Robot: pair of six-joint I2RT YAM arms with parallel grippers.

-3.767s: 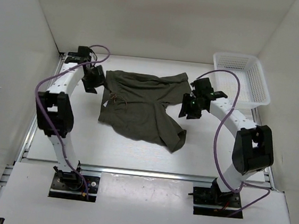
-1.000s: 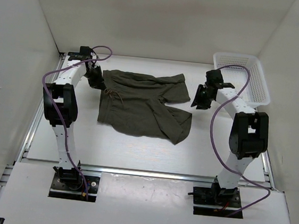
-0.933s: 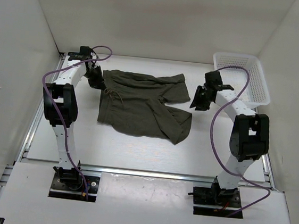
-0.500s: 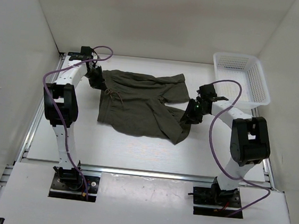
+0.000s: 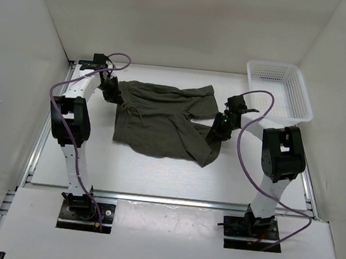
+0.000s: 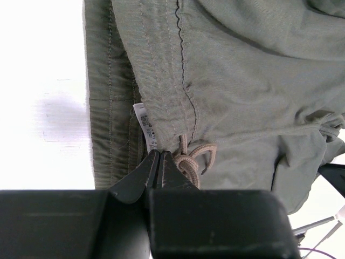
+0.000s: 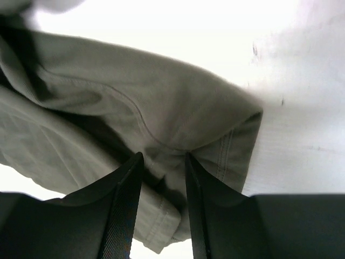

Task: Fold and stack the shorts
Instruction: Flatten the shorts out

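Note:
The dark olive shorts (image 5: 161,119) lie spread flat on the white table, waist to the left and two legs to the right. My left gripper (image 5: 110,92) sits near the middle of the waist. In the left wrist view it (image 6: 160,152) is shut, pinching the waistband (image 6: 116,108) beside the white label (image 6: 145,127) and the tan drawstring (image 6: 194,156). My right gripper (image 5: 214,136) is down on the near leg's hem. In the right wrist view its fingers (image 7: 163,156) stand apart, astride a bunched fold of the leg cloth (image 7: 161,97).
A white mesh basket (image 5: 300,96) stands at the far right corner of the table. White walls close in the left, back and right sides. Purple cables loop above both arms.
The right gripper has come down onto the near leg's hem, and its fingers have narrowed a little. The left gripper has moved down and sideways and shut on the waist.

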